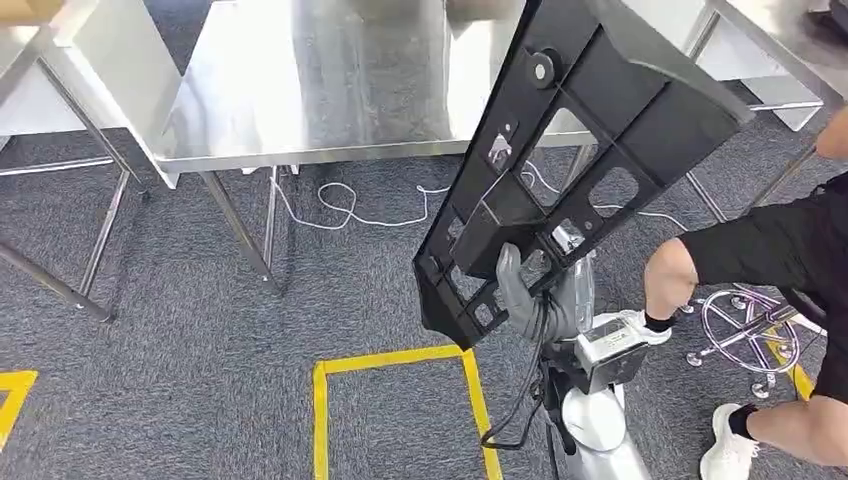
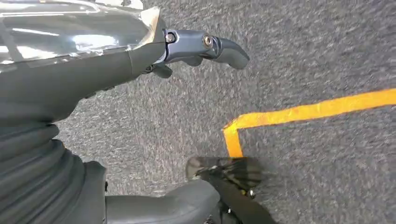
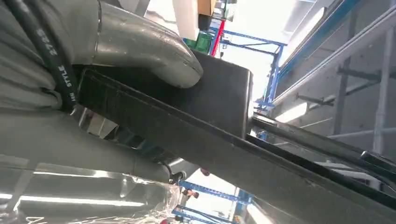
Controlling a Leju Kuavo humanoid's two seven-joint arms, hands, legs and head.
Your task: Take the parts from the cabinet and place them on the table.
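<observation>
A large black plastic panel part (image 1: 575,140) with several cut-outs stands tilted in the air in the head view, its upper end over the steel table (image 1: 300,90). My right hand (image 1: 535,300) grips its lower edge, thumb across the front. In the right wrist view the thumb (image 3: 154,58) presses on the black part (image 3: 224,140). My left hand (image 2: 196,49) hangs over the grey carpet with its fingers apart and nothing in it.
Steel tables stand ahead on thin legs (image 1: 235,225), a white cable (image 1: 350,205) lying beneath. Yellow tape (image 1: 395,360) marks a square on the carpet. A person in black shorts (image 1: 770,250) sits at the right on a wheeled stool (image 1: 745,330).
</observation>
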